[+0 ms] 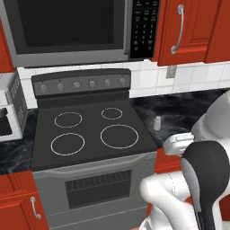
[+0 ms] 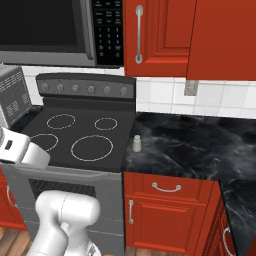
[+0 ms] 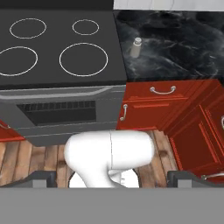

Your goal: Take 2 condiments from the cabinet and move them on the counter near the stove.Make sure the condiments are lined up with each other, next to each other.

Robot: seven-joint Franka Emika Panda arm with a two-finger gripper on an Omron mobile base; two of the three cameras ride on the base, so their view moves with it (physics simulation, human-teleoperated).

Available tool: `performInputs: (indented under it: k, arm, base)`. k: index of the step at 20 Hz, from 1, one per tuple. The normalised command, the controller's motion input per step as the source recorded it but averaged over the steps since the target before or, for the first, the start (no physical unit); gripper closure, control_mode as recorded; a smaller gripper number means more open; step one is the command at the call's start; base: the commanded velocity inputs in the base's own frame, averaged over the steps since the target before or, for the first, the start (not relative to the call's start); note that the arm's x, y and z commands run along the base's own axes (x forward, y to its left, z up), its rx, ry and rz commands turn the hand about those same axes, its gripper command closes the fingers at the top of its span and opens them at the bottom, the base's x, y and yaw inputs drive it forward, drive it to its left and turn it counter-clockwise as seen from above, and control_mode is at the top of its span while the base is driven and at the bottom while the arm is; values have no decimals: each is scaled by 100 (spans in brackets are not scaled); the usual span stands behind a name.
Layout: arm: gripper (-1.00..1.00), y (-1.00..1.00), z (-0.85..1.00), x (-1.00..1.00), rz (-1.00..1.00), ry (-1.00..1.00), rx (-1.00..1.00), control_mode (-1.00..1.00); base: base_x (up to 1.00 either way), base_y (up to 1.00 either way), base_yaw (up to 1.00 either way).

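A small grey-white shaker [image 1: 157, 122] [image 2: 136, 143] [image 3: 137, 47], one of the condiments, stands upright on the black marble counter [image 1: 184, 112] [image 2: 200, 145] [image 3: 179, 43], right beside the stove [image 1: 90, 130] [image 2: 75, 135] [image 3: 57, 48]. The red wall cabinet [image 1: 193, 27] [image 2: 160, 35] above the counter has its doors shut. My gripper [image 3: 113, 177] is open, with its two dark fingertips [image 3: 43, 177] far apart and nothing between them. It hangs in front of the stove, well back from the shaker, looking over the oven door and the floor.
A microwave [image 1: 72, 27] [image 2: 50, 25] hangs over the stove. A grey toaster oven [image 1: 11, 108] [image 2: 12, 97] stands on the counter to the stove's left. Red drawers and doors with silver handles [image 2: 165, 187] [image 3: 162, 94] sit under the counter. Below is a wooden floor [image 3: 26, 153].
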Motion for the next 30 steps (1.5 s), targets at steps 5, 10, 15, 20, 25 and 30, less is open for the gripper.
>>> performInputs:
  k: [5, 10, 15, 20, 25, 30]
  arm:
    - [-100, 0, 1, -15, -2, 1, 0, -100]
    - [-100, 1, 0, 0, 0, 0, 0, -100]
    - [-100, 12, -8, -7, -5, 0, 0, 100]
    - [-100, 0, 0, 0, 0, 0, 0, 100]
    - [-100, 0, 0, 0, 0, 0, 0, 100]
    - [-100, 0, 0, 0, 0, 0, 0, 100]
  base:
    - [0, 0, 0]
    - [0, 0, 0]
    - [-6, 19, -7]
    - [-3, 63, -38]
    - [0, 43, -56]
    - [1, 12, -69]
